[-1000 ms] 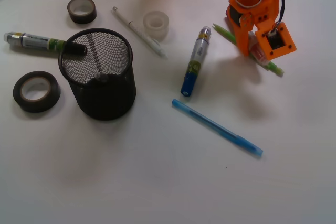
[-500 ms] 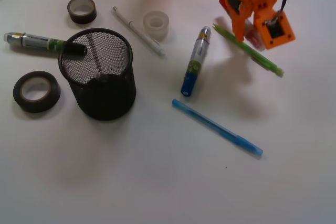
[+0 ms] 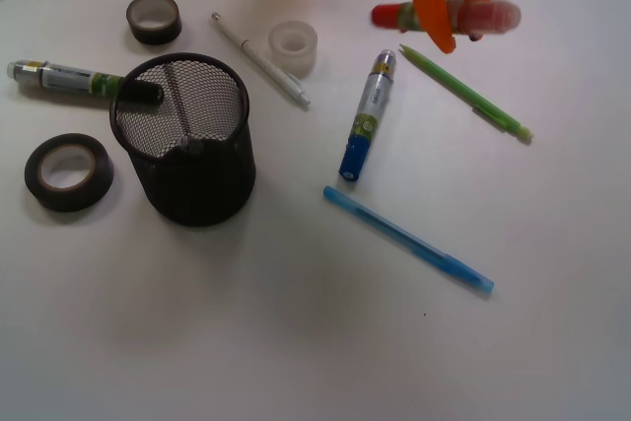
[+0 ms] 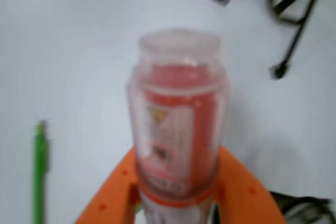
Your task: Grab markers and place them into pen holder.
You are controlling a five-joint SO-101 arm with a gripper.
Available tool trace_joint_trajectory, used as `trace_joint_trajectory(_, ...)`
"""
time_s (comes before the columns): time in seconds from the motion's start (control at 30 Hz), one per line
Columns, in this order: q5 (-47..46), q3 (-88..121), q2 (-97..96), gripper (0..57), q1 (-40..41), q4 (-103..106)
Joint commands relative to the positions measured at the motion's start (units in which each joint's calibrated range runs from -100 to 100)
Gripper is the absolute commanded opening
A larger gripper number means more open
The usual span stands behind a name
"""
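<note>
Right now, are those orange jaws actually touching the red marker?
Touching: the wrist view shows the orange jaws pressed against both sides of the red marker, lifted off the table.

thin green pen [image 3: 466, 93] just below the gripper, thin blue pen [image 3: 408, 239] further below, white pen [image 3: 260, 59], translucent tape roll [image 3: 293, 45], two dark tape rolls [image 3: 68, 172] far left
</note>
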State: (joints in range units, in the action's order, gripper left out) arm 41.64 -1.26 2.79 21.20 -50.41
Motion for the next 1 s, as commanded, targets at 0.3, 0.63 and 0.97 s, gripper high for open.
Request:
trace_joint_trajectory(0.3, -9.6, 13.5, 17.9, 0.6, -24.2, 8.1)
trace_joint_trajectory(0.63, -3.7, 39.3, 22.6, 0.4, -25.3, 40.6)
trace_joint_trajectory(0.97, -3.6, 22.7, 22.4, 0.5, -25.5, 23.1)
